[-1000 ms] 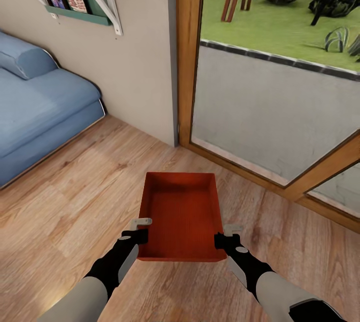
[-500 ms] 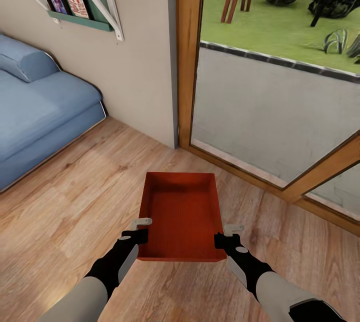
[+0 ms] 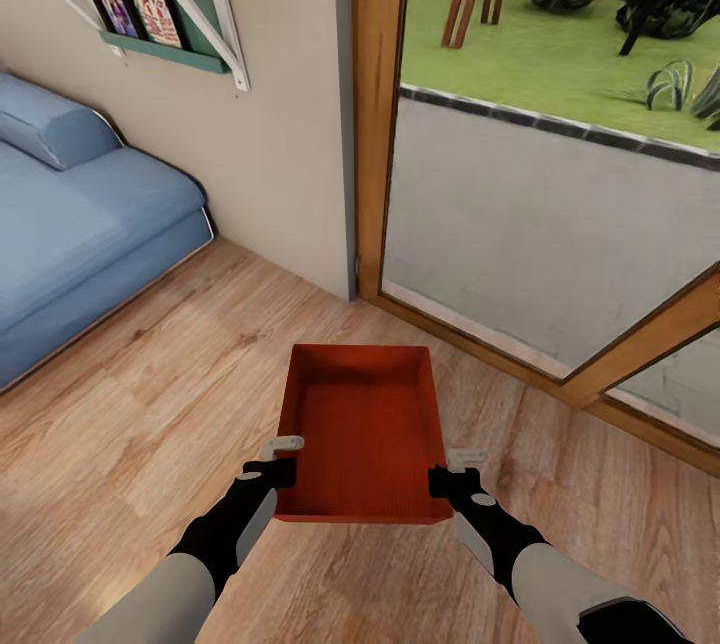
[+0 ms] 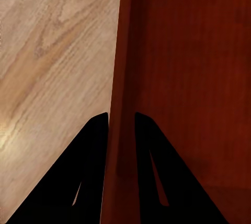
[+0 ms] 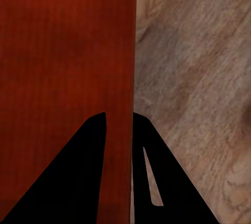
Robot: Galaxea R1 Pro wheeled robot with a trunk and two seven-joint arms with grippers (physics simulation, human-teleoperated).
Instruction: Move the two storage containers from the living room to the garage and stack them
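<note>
One orange-red storage container (image 3: 362, 429) hangs level in front of me above the living room's light wood planks (image 3: 130, 394), held between both arms. My left gripper (image 3: 284, 459) is shut on its left wall near the close corner. In the left wrist view that wall (image 4: 121, 93) runs between the two black fingers (image 4: 91, 172). My right gripper (image 3: 452, 469) is shut on the right wall, and the right wrist view has that rim (image 5: 132, 67) pinched between its fingers (image 5: 86, 177). The bin is empty inside.
A blue sofa (image 3: 80, 224) stands at the left against a beige wall (image 3: 280, 114) with a green shelf of books (image 3: 150, 4). A wood-framed glass door (image 3: 375, 104) lies ahead, with paving and grass behind it. Its lower frame (image 3: 640, 334) slants across the right.
The whole picture has slid slightly, so the shelf and sofa sit a little further right and lower: the camera has moved. The container and both grippers hold the same pose.
</note>
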